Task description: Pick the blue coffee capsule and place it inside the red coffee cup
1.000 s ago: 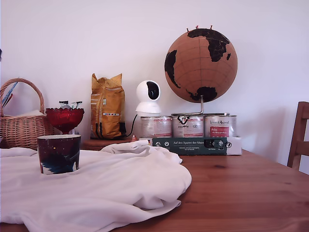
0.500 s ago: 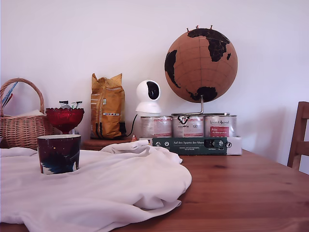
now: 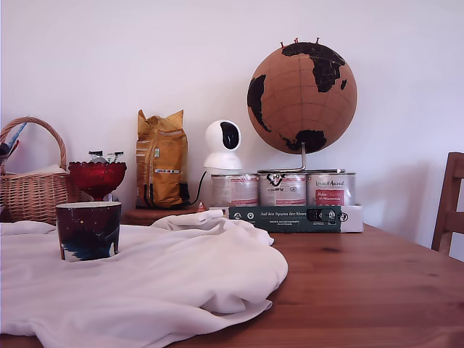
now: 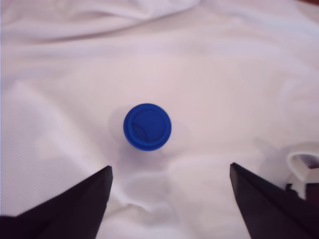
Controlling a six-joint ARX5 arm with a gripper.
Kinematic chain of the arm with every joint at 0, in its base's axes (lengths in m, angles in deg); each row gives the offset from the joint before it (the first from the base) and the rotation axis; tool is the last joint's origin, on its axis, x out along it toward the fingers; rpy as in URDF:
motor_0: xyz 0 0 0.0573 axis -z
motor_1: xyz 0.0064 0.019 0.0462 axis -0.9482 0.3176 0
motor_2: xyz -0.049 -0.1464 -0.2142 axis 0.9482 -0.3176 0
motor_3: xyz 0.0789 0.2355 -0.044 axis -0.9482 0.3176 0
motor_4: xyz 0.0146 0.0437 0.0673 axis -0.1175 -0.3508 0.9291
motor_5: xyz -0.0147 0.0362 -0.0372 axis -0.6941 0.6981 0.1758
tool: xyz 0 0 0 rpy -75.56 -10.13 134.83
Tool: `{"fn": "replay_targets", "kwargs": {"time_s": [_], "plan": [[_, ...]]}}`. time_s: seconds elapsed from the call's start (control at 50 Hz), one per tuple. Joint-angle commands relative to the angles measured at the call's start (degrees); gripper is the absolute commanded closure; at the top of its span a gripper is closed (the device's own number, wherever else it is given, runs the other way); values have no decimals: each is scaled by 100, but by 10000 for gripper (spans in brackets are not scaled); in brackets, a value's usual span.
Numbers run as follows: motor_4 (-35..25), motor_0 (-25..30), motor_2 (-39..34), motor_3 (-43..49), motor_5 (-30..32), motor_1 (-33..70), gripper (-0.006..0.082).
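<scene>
The blue coffee capsule (image 4: 147, 127) lies on white cloth (image 4: 209, 74) in the wrist view, seen from above as a round blue disc. My gripper (image 4: 170, 167) is open above it. Its two dark fingers (image 4: 75, 204) stand wide apart, and the capsule sits just ahead of the gap between the tips, untouched. The red coffee cup (image 3: 88, 230), dark maroon with a pale rim, stands upright on the cloth at the exterior view's left. Neither the capsule nor the gripper shows in the exterior view.
Behind the cup stand a wicker basket (image 3: 29, 185), a red glass pedestal bowl (image 3: 97, 177), a yellow bag (image 3: 161, 170), a white camera (image 3: 222, 148), three tins (image 3: 283, 188) and a globe (image 3: 301, 98). Bare wooden table (image 3: 362, 283) lies at the exterior view's right.
</scene>
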State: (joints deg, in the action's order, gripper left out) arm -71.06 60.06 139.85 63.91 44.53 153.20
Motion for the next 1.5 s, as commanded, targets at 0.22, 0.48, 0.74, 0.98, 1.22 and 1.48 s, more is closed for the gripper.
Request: {"fn": "replay_targets", "kwargs": {"time_s": [0.22, 0.48, 0.74, 0.98, 1.22, 1.48], "plan": [[42, -72, 498, -15, 170, 680, 84], [50, -122, 540, -35, 280, 968, 85], [92, -177, 577, -28, 378, 1093, 337], [87, -175, 581, -68, 472, 1093, 645], [-254, -162, 728, -11, 468, 1060, 656], [-796, 188, 881, 151, 422, 538, 652]]}}
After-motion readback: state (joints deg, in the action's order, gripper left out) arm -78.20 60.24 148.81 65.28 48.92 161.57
